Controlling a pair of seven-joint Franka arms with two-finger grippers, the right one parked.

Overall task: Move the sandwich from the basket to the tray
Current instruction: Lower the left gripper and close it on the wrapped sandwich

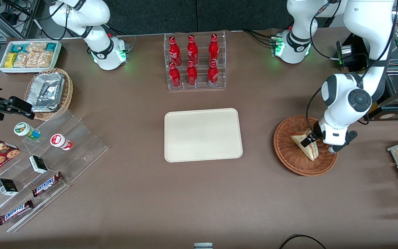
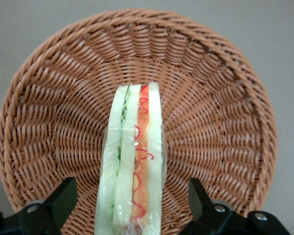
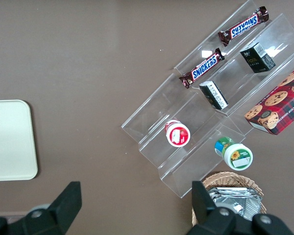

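Wicker basket (image 1: 290, 155): reddish-brown, round, shallow weave; the sandwich (image 1: 306, 145) lay in it.
Sandwich: clear-wrapped wedge, pale bread, red filling.
Gripper (image 2: 132, 205): low over the basket, fingers (image 2: 61, 198) spread either side of the wedge, not pinching.
Tray (image 1: 203, 135): smooth cream plastic, bare.
Progress: grasp, lift and transfer all remained.

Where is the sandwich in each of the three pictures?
Front view: the sandwich lies in the basket toward the working arm's end of the table, with the gripper at it.
Left wrist view: the sandwich stands on edge between the open fingers, over the basket.
Right wrist view: not in it.
Shared landmark: the basket, in the front and left wrist views.
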